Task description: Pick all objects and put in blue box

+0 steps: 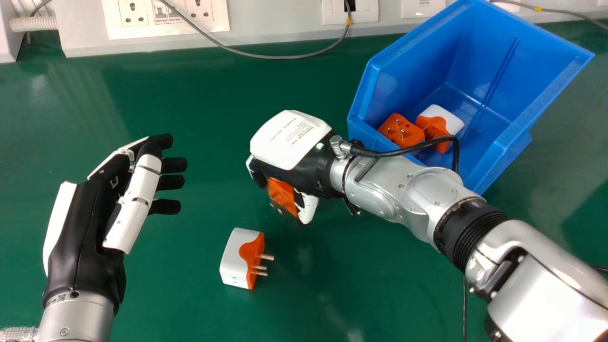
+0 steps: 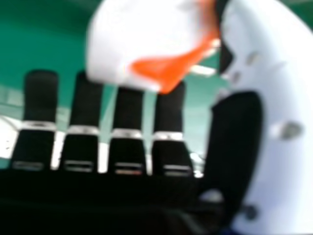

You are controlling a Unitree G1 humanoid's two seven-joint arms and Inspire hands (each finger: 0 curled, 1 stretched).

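- Judging the step: mid-job, prob. at pick-up or early transfer of one more piece, w/ two adapters (image 1: 400,130) already in the blue box (image 1: 503,52).
- Gripping the held adapter (image 1: 281,192) in the R hand (image 1: 292,142), pinched betw. fingers and thumb, over the mid. of the green table (image 1: 166,304), just outside the box's near-left corner. Can't tell if fully clear of the tabletop.
- Next: lift high enough to clear the box wall, swing toward the robot's R, lower inside, then let go. Might clip the rim or drop early if raised too little.
- After that, go back for the loose adapter (image 1: 241,259), lying on the table nearer the robot, betw. both hands but touching neither.
- Re held adapter: facing w/ orange pin side toward the near-L in head view, pins angled that way too. Can't tell long axis for sure, b/c mostly covered by the hand.
- Re loose adapter: pointing w/ pins to the robot's R, white body to the L; long side of body running approx. near-to-far, crosswise to pins.
- Keeping the L hand (image 1: 83,228) open, fingers relaxed, over the table's L side, holding nothing.
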